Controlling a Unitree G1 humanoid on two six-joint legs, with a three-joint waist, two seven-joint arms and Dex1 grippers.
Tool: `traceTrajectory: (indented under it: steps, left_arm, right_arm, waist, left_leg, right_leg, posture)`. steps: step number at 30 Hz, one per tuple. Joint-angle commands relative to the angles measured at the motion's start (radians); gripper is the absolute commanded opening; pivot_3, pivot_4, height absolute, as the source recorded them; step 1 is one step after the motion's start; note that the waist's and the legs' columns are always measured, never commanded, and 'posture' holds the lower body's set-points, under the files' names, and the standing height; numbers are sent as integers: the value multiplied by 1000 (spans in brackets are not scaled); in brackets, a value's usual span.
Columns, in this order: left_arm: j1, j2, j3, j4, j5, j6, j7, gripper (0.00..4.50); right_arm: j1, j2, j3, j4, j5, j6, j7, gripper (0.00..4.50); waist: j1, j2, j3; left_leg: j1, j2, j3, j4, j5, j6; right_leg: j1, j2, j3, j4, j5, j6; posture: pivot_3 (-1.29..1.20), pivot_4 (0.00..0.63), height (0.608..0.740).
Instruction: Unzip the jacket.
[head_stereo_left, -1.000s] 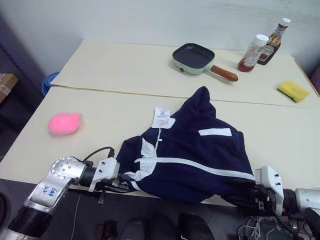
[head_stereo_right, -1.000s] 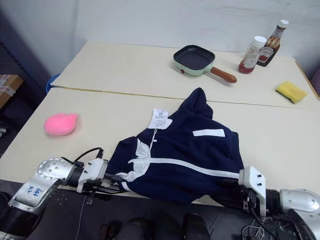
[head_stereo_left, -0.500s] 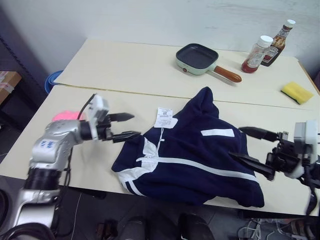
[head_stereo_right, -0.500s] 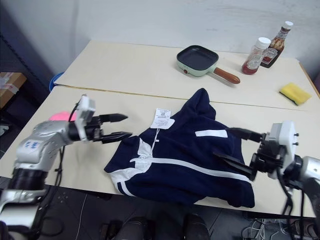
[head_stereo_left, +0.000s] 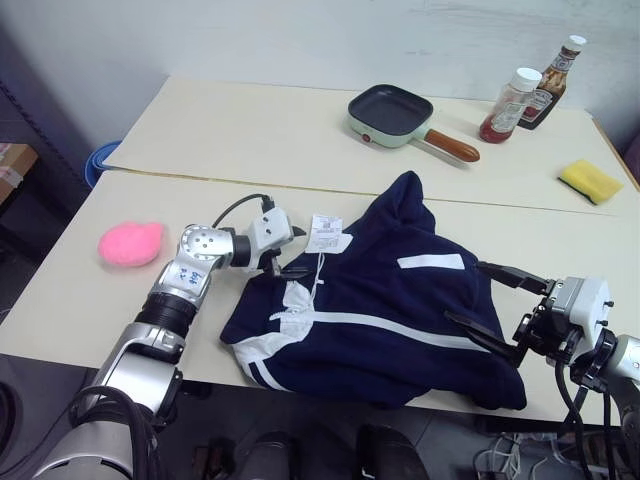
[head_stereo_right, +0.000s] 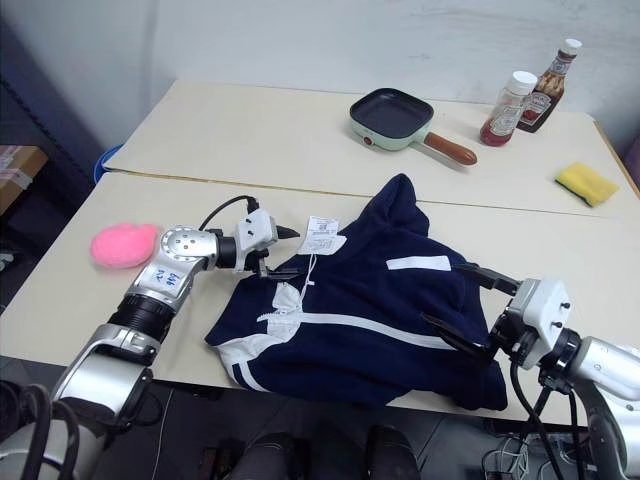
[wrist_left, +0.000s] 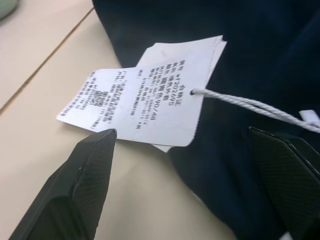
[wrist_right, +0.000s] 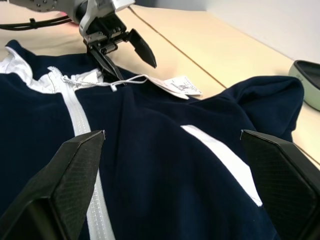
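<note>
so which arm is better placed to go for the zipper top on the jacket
Left. Its open pincer sits at the jacket collar, beside the paper tags where the white zipper line starts. The right pincer, also open, hovers over the jacket's far side.

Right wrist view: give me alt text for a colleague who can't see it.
The navy jacket lies flat, its white zipper closed. Beyond it the open left gripper hovers at the collar by the paper tags and their string. The open right gripper stands over the jacket, holding nothing.
</note>
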Motion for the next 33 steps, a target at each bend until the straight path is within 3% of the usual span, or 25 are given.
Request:
traceTrajectory:
  steps: [1,7,11,21,25,29,33]
  left_arm:
    - [-60,-26,40,81,27,-98,79,4382]
    - [-109,-84,81,166,10,-117,82,4382]
    - [-123,-112,61,230,70,-188,125,4382]
    - [-99,-155,160,230,-13,-203,83,1495]
    - [-65,-157,249,145,-151,-175,-42,172]
    - [-13,-164,262,-21,-271,-106,-229,36]
    - [65,-176,159,-182,-255,-162,-374,36]
  right_arm:
    - [17,16,-14,-53,-5,-22,-26,4500]
    - [46,22,-9,-78,2,-4,-46,4500]
    - [45,23,-3,-76,-6,-8,-56,4500]
    - [60,32,-3,-94,-21,-15,-95,4500]
    - [91,36,-18,-113,-23,-21,-111,4500]
    - [137,38,-35,-148,-15,-12,-118,4500]
    - [196,22,-56,-194,19,34,-111,4500]
  waist:
    - [2,-1,0]
    - [2,-1,1]
    - [1,-1,1]
    - [0,-1,1]
    - [-1,-1,1]
    - [1,-1,1]
    - [1,-1,0]
  left_leg:
    - [0,0,0,0,0,0]
    - [-1,-1,-1,0,0,1]
    - [-1,-1,-1,0,0,1]
    - [-1,-1,-1,0,0,1]
    - [-1,-1,-1,0,0,1]
    - [-1,-1,-2,0,0,1]
    - [0,-1,-2,0,0,1]
  right_leg:
    - [0,0,0,0,0,0]
    - [0,-1,-1,0,0,0]
    - [0,-1,-2,0,0,1]
    - [0,-1,-2,0,0,1]
    - [0,-1,-2,0,0,1]
    - [0,-1,-2,0,0,1]
    - [1,-1,-2,0,0,1]
  posture:
    - [0,150,740]
    - [0,150,740]
    - [0,150,740]
    - [0,150,740]
    - [0,150,740]
    - [0,150,740]
    - [0,150,740]
